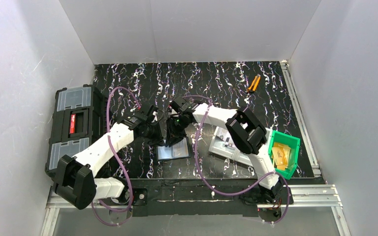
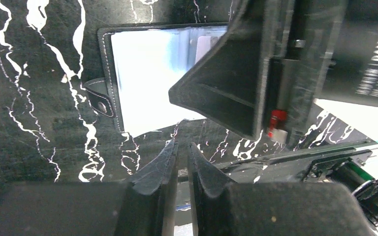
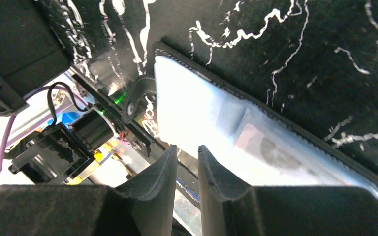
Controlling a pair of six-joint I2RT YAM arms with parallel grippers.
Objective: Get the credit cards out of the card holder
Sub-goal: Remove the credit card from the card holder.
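Note:
The card holder (image 1: 173, 151) lies open on the black marbled table, its glossy blue-grey inside (image 2: 147, 73) facing up and its snap strap (image 2: 101, 101) off to one side. A pale credit card (image 2: 209, 44) shows inside the pocket, also visible in the right wrist view (image 3: 256, 142). My left gripper (image 2: 182, 147) hovers at the holder's left edge (image 1: 160, 138), closed to a thin slit with nothing in it. My right gripper (image 3: 187, 150) hangs just over the holder's upper edge (image 1: 175, 138), slightly open and empty. Its body (image 2: 236, 83) hides part of the pocket.
A big black toolbox (image 1: 74, 130) stands at the left edge. A grey bin (image 1: 226, 145) and a green bin (image 1: 284, 153) with tan contents sit to the right of the holder. An orange-handled tool (image 1: 253, 83) lies at the back right.

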